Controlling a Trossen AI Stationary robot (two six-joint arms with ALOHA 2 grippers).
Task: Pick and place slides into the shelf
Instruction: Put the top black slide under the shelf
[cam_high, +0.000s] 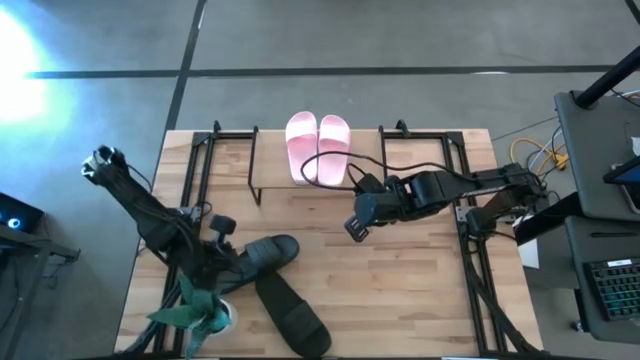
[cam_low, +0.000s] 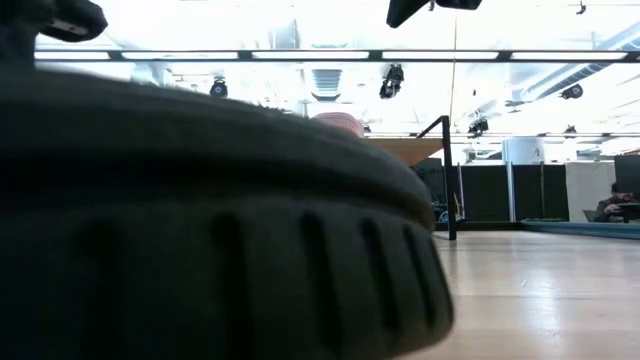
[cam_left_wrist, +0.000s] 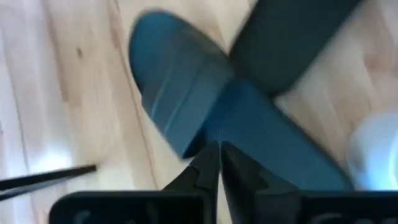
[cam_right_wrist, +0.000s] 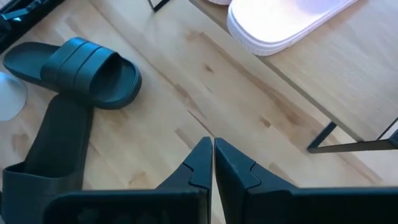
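Two light pink slides (cam_high: 318, 148) lie sole down, side by side, on the shelf (cam_high: 270, 160); one of them (cam_right_wrist: 286, 22) also shows in the right wrist view. One dark slide (cam_high: 262, 258) lies sole down on the table, and the other (cam_high: 292, 315) lies nearer the near edge with one end against the first. My left gripper (cam_left_wrist: 219, 163) is shut and is over the first dark slide (cam_left_wrist: 205, 106). My right gripper (cam_right_wrist: 212, 163) is shut and hangs over bare table right of the shelf's middle (cam_high: 356, 225). My left gripper's shut fingertips (cam_left_wrist: 208, 155) point down at the side edge of the dark slide (cam_left_wrist: 193, 146). I cannot tell whether they touch it.
A green plant in a white pot (cam_high: 200, 312) stands at the near left corner, close to the left arm and the dark slides. Black frame rails (cam_high: 470, 250) run along the table's left and right sides. The low view is mostly filled by a dark slide's sole (cam_low: 200, 230).
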